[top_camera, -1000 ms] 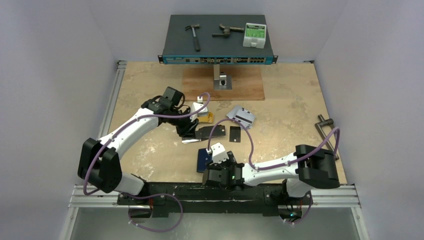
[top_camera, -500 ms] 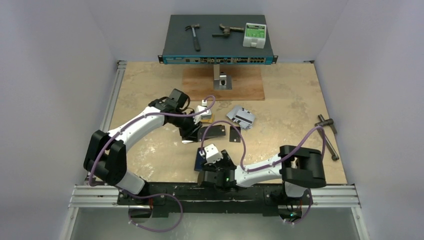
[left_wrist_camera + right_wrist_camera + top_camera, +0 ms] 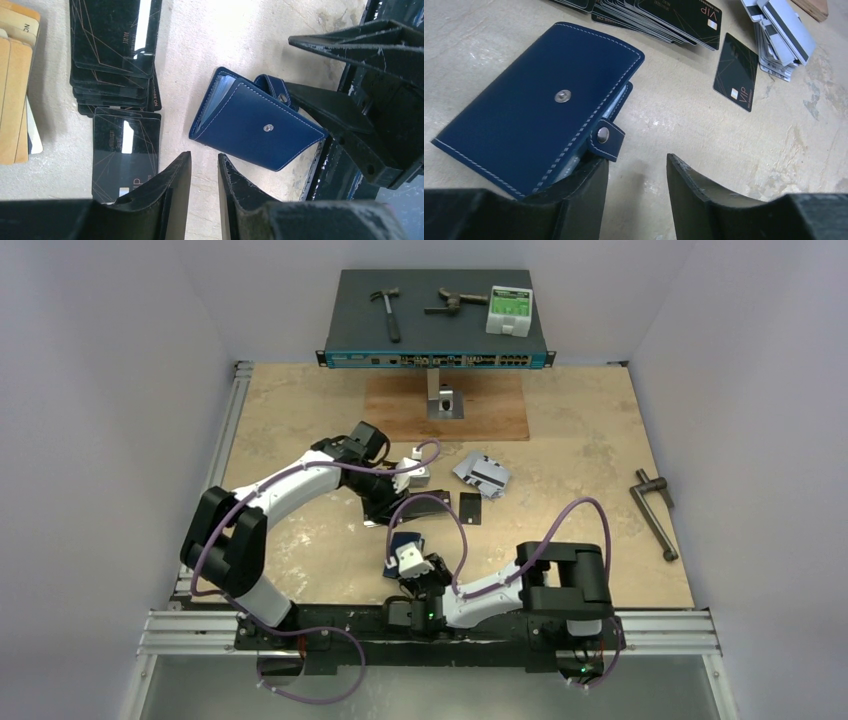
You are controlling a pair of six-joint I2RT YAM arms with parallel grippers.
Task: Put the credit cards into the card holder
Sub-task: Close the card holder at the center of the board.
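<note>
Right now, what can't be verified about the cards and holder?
Count of gold cards: left wrist view, cut by the left edge.
Contents of the card holder: both wrist views, folded cover hides the pockets.
Full stack of black cards: right wrist view, cut by the top edge; top view, partly under the left arm.
Whether the right gripper touches the holder: its own finger hides that edge.

One blue card holder. Three heaps of cards — a black pile, a gold pile and a silver-grey pile — each too tightly stacked to count, plus one loose black card. One dark box carries one hammer, one clamp-like tool and one green-and-white case. One wooden board, one metal crank.
</note>
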